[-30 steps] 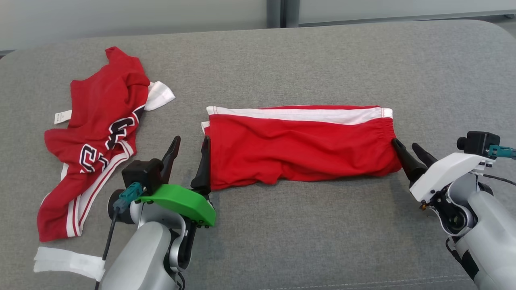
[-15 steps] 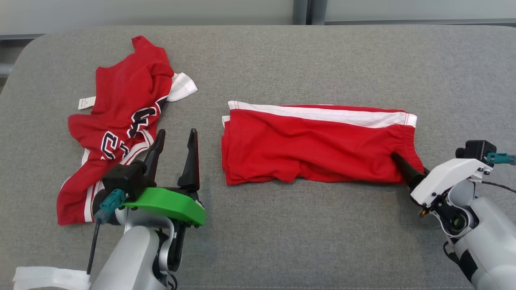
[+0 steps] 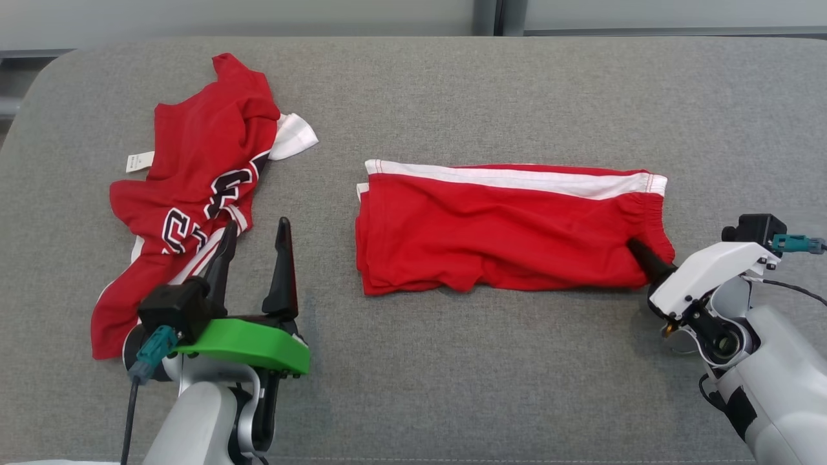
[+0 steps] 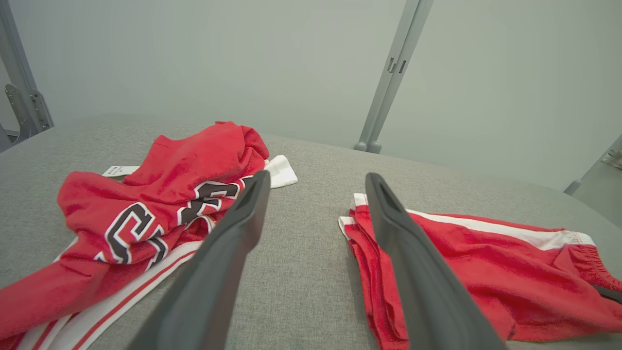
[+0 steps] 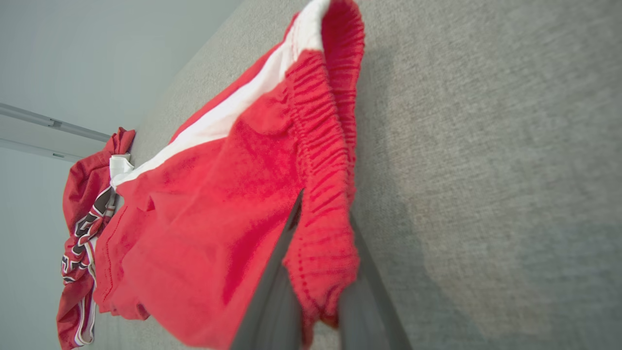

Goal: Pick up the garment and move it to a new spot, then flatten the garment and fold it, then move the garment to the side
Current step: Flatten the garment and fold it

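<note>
**Right pincer clenched on the shorts' waistband, one finger buried in cloth**

The folded red shorts (image 3: 504, 232) lie flat near the middle of the grey surface (image 3: 517, 90), with a white stripe along their far edge. The right pincer (image 5: 324, 214) grasps the near corner of the elastic waistband. In the right wrist view the gathered hem sits pinched between both fingers, and the cloth covers only one of their tips. In the head view only one dark finger shows, the other hidden under the fabric. The left pincer (image 3: 256, 223) is released, fingers wide apart and holding nothing, between the shorts and a crumpled red jersey (image 3: 194, 181). Its tips do not touch the surface. One finger overlaps the jersey's edge in the head view, and that pincer's wrist covers part of the jersey's near end. The jersey's black-and-white lettering is creased and unreadable
</note>
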